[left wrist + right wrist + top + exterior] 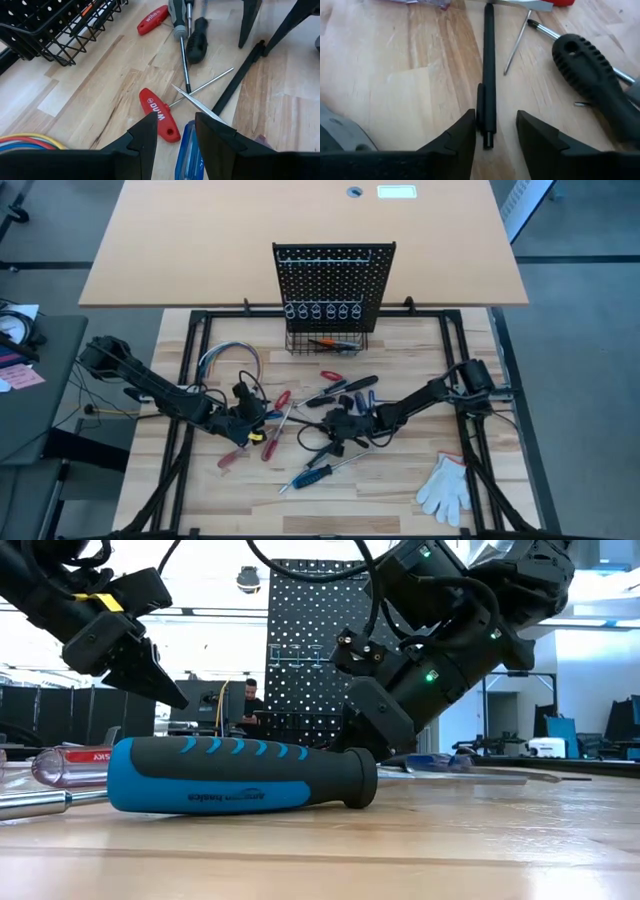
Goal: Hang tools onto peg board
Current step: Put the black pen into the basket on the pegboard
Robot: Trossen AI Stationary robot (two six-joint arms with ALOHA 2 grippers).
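The black peg board (333,280) stands upright at the table's far middle, with a wire basket (325,340) at its base. Several tools lie loose on the table before it. My left gripper (245,417) is open just above a red-handled screwdriver (160,115) and a clear blue handle (186,155). My right gripper (340,425) is open, low over the table; its fingers stand on either side of a thin black rod-like tool (489,75) that lies flat, without touching it. A blue-and-black screwdriver (230,775) lies near the front edge.
A bundle of coloured wires (228,358) lies at the left and a white glove (446,488) at the near right. A black-handled screwdriver (592,75) lies beside the rod. More screwdrivers (345,387) lie between the grippers and the basket.
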